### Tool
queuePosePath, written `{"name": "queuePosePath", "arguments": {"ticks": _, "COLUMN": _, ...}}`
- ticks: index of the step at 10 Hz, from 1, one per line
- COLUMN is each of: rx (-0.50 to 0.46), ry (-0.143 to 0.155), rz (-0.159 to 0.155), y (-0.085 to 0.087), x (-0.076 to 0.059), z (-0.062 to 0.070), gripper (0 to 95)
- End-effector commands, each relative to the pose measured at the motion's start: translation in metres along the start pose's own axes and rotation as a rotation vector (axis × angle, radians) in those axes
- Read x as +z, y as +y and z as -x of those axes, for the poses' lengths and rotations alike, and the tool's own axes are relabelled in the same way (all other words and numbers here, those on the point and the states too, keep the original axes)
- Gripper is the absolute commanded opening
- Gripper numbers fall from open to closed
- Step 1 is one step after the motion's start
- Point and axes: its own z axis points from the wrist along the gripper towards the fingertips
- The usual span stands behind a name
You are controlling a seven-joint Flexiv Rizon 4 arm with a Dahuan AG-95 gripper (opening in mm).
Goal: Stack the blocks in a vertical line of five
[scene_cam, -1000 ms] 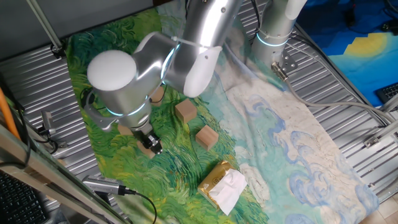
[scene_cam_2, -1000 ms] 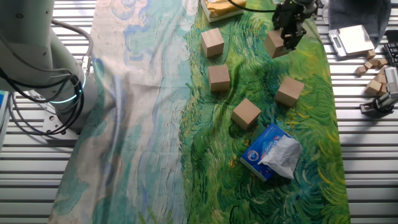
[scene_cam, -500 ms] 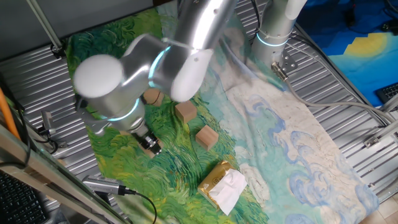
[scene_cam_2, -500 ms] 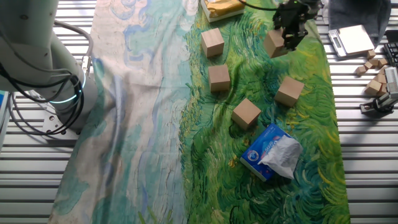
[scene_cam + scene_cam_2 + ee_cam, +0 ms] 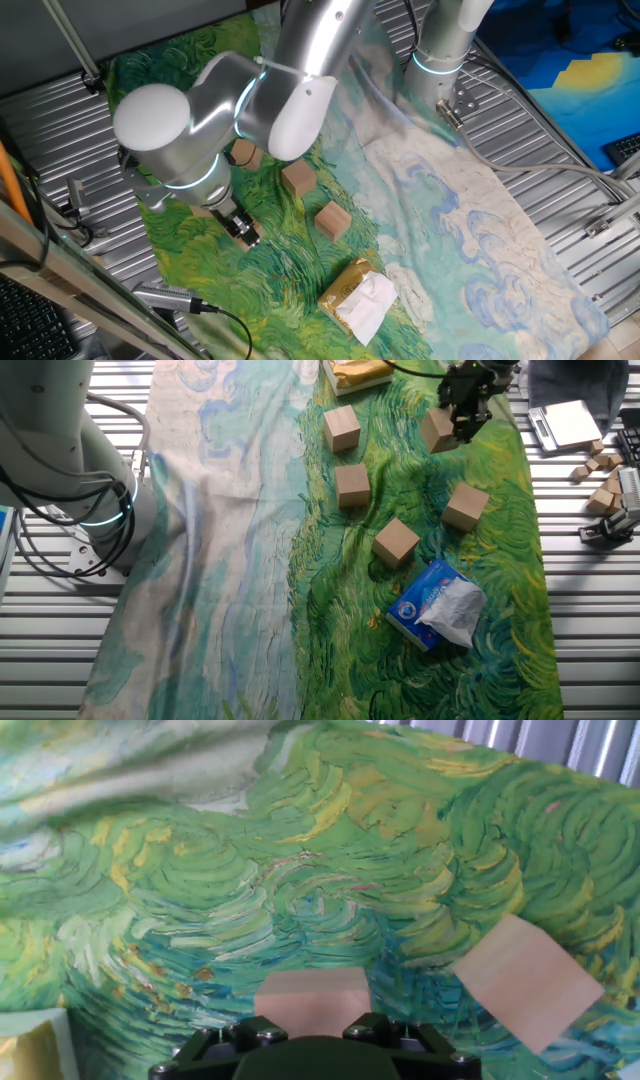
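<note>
My gripper [image 5: 462, 415] is shut on one wooden block [image 5: 438, 430] near the far right edge of the green cloth. In the hand view that block [image 5: 312, 1000] sits between the jaws of the gripper [image 5: 312, 1032], and another block [image 5: 525, 980] lies on the cloth to its right. Loose blocks rest apart on the cloth [image 5: 341, 428], [image 5: 352, 485], [image 5: 397, 542], [image 5: 465, 506]. From the other side I see the gripper [image 5: 240, 230] under the arm's big joint, with blocks [image 5: 298, 178], [image 5: 334, 220], [image 5: 246, 155] nearby.
A blue-and-white packet [image 5: 437, 603] lies on the cloth near the blocks. A yellow-and-white packet [image 5: 358, 297] lies at the cloth's other end. Extra small wooden pieces [image 5: 603, 460] and a grey scale [image 5: 565, 422] sit on the metal table beyond the cloth edge.
The arm's big joint swung left and settled. The gripper stayed shut on the block, which shifted only slightly. The loose blocks have not moved.
</note>
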Motion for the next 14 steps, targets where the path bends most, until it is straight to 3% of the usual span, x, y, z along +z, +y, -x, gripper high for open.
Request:
{"name": "queuePosePath", "arguments": {"ticks": 1, "rx": -0.002, "ry": -0.013, "rz": -0.004, "y": 0.001, "x": -0.001, "z": -0.007, "gripper": 0.0}}
{"name": "queuePosePath", "arguments": {"ticks": 6, "rx": -0.011, "ry": -0.025, "rz": -0.001, "y": 0.017, "x": -0.013, "z": -0.068, "gripper": 0.0}}
{"name": "queuePosePath", "arguments": {"ticks": 11, "rx": 0.017, "ry": -0.038, "rz": 0.01, "y": 0.048, "x": -0.004, "z": -0.115, "gripper": 0.0}}
{"name": "queuePosePath", "arguments": {"ticks": 14, "rx": 0.039, "ry": -0.049, "rz": 0.014, "y": 0.063, "x": 0.011, "z": -0.137, "gripper": 0.0}}
